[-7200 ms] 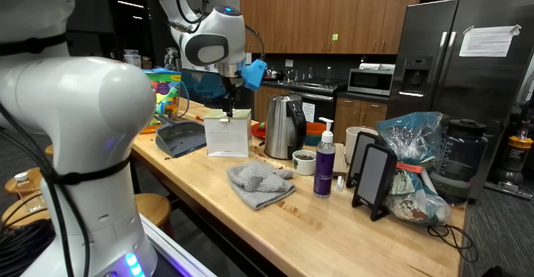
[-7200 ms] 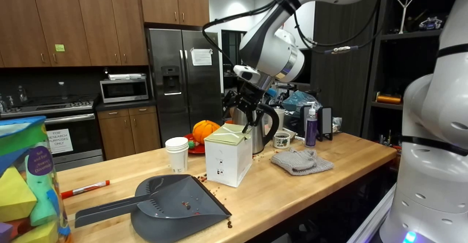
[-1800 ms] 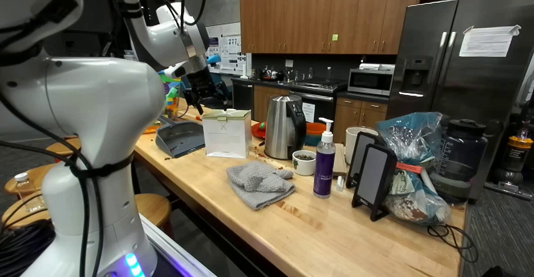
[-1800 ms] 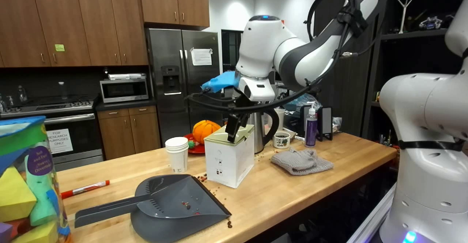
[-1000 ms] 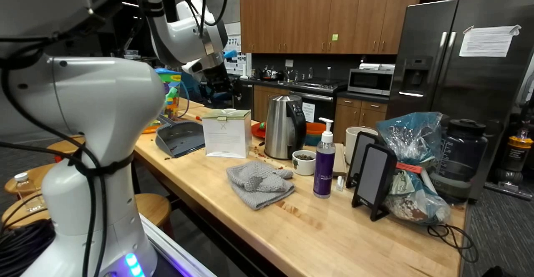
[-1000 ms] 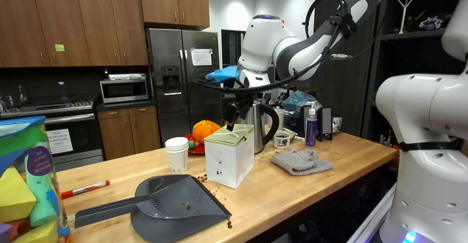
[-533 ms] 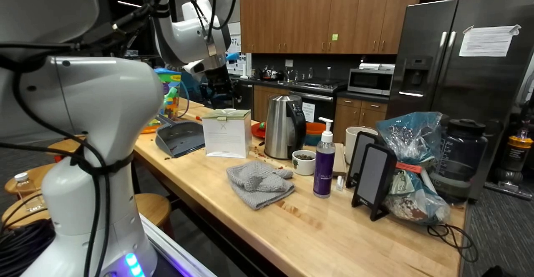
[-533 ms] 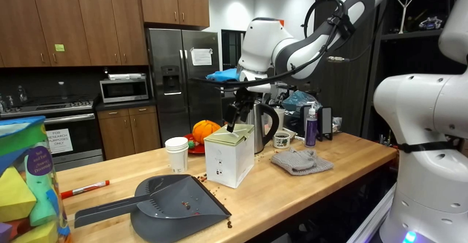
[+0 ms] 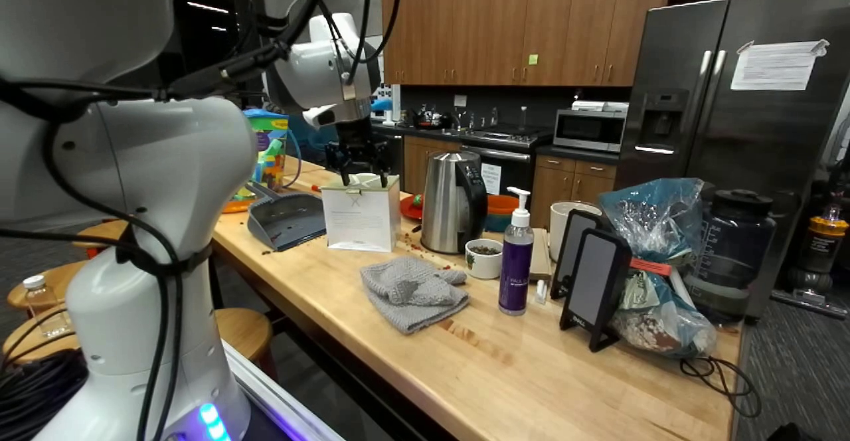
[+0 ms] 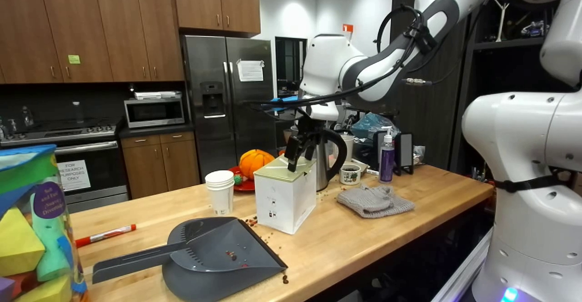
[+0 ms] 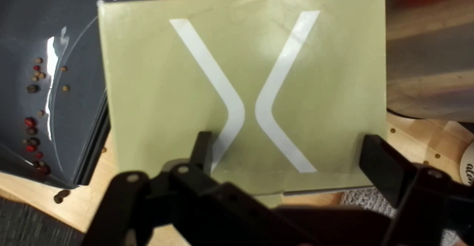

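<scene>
While its jaws are spread wide apart and empty, the end effector (image 11: 288,142) is poised over the lower part of the green-lidded box (image 11: 249,72), centred in the wrist view, whose longer side is aligned left to right, as is the jaw opening. Beside the box are seen a dustpan (image 11: 77,116) at left and a steel kettle (image 11: 429,57) at upper right.

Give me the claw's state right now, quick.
Claw: open, holding nothing, jaws spread over the rectangular white cardboard box with a pale green lid; contact unclear.
</scene>
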Robot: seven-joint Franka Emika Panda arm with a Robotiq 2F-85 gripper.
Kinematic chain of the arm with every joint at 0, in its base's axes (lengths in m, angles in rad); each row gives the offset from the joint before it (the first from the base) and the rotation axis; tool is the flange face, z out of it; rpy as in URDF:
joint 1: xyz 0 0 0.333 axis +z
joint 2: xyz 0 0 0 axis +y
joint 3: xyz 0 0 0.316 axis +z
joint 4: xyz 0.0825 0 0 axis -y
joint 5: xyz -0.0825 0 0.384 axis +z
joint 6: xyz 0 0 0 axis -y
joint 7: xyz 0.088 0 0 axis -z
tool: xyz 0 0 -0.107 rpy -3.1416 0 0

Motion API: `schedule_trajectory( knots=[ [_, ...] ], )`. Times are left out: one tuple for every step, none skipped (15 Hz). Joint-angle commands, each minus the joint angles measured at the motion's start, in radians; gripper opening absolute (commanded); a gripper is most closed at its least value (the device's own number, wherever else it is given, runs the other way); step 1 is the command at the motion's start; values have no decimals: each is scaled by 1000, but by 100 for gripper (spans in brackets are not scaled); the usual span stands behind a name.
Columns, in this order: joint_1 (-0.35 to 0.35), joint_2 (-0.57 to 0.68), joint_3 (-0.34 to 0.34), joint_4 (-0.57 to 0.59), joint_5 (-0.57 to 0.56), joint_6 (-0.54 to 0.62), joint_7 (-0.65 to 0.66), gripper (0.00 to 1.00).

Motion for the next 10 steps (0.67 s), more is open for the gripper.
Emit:
schedule_trajectory(
  knots=[
    [99,-78,-105,21,-42,-42,0,100],
    [108,-91,-113,29,-46,-49,0,100],
    [117,-101,-121,37,-51,-56,0,100],
    [120,-109,-122,42,-54,-63,0,100],
    [122,-115,-123,46,-56,-68,0,100],
    [114,-112,-115,49,-52,-70,0,100],
    [100,-109,-101,49,-47,-70,0,100],
    [77,-102,-76,46,-43,-67,0,100],
    [54,-98,-50,42,-45,-67,6,100],
    [21,-98,-8,36,-56,-75,22,100]
  ],
)
